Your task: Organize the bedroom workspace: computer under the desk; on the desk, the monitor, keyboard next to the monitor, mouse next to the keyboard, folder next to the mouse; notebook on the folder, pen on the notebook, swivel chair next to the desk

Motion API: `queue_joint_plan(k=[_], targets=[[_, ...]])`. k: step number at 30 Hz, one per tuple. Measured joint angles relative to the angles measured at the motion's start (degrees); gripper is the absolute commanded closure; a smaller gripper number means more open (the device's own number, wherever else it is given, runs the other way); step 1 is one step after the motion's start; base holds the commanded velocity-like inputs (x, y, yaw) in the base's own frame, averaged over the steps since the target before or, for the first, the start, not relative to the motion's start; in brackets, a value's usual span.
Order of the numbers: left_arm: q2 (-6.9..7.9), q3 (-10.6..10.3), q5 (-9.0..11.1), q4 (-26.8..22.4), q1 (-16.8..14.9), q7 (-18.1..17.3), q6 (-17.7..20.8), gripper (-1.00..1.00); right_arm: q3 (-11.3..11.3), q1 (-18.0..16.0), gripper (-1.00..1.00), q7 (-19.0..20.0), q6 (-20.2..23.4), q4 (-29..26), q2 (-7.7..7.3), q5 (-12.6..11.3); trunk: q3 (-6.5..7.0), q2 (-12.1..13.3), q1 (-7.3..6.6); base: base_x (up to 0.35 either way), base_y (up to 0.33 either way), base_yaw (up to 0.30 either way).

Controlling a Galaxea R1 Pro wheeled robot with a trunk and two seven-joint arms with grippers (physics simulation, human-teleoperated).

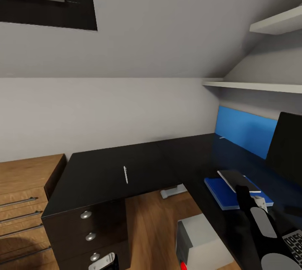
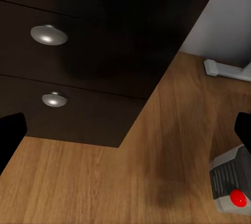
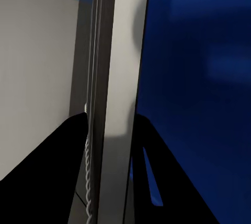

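Your right gripper clamps the grey notebook edge-on between its fingers, directly above the blue folder on the desk; your left gripper hangs open beside the drawers.

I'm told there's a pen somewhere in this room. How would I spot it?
Find the big black L-shaped desk under the sloped ceiling. On its left wing, above the dark drawers with round silver knobs, lies the pen: a thin white stick, alone on the black top, well away from the blue folder.
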Motion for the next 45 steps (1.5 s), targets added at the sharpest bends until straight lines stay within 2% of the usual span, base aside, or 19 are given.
queue_joint_plan(k=[1, 11, 19, 26, 31, 38, 41, 42, 43, 45], targets=[[0.01, 0.01, 0.0, 0.0, 0.0, 0.0, 0.0, -1.0, 0.0, 0.0, -1.0, 0.0, 0.0, 0.0, 0.0, 0.0, 0.0, 0.0, 0.0, 0.0, 0.0, 0.0], [0.02, -0.03, -0.1, -0.07, 0.0, 0.0, -0.15, -1.0, -0.08, 0.0, -1.0, -0.03, 0.01, 0.0, 0.08, 3.11, 0.0, 0.0, 0.02, -0.048, 0.0, 0.0], [0.05, -0.03, -0.1, -0.03, 0.0, -0.03, -0.1, -1.0, -0.09, 0.0, -1.0, -0.02, 0.11, 0.0, 0.09, 3.27, 0.0, 0.0, 0.03, -0.304, 0.0, 0.0], [-0.01, 0.04, 0.06, 0.0, 0.0, -0.06, 0.0, -1.0, -0.03, 0.0, -1.0, 0.12, 0.05, -0.36, 0.22, 3.29, 0.0, 0.0, 0.0, -0.042, 0.0, 0.0], [-0.02, 0.05, 0.2, 0.06, 0.0, -0.08, 0.06, -1.0, -0.13, -0.01, -1.0, 0.15, -0.04, -2.69, 0.47, 3.34, 0.89, 1.99, -1.09, -0.002, 0.0, 0.0], [-0.02, 0.05, 0.21, 0.09, 0.0, -0.08, 0.07, -1.0, -0.22, 0.21, -1.0, 0.23, -0.07, -7.99, 1.99, 4.08, 2.15, 4.8, -2.63, 0.0, 0.0, 0.0], [0.01, 0.05, 0.23, 0.09, 0.0, -0.08, 0.07, -1.0, -0.22, 0.68, -1.0, 0.24, -0.05, -9.52, 2.55, 5.57, 2.69, 6.0, -3.29, 0.0, 0.0, 0.0], [0.03, 0.05, 0.26, 0.09, 0.0, -0.08, 0.08, -1.0, -0.22, 1.19, -1.0, 0.24, -0.04, -10.85, 3.14, 7.04, 2.87, 6.4, -3.51, 0.0, 0.0, 0.0], [0.05, 0.05, 0.31, 0.09, -0.01, -0.08, 0.07, -1.0, -0.2, 2.8, -1.0, 0.21, 0.05, -15.4, 5.63, 11.68, 3.05, 6.8, -3.73, 0.0, 0.0, 0.0], [0.06, 0.07, 0.32, 0.09, 0.0, -0.09, 0.08, -1.0, -0.06, 3.54, -1.0, 0.12, 0.12, -17.5, 7.01, 14.07, 3.41, 7.61, -4.17, 0.0, 0.0, 0.0]])
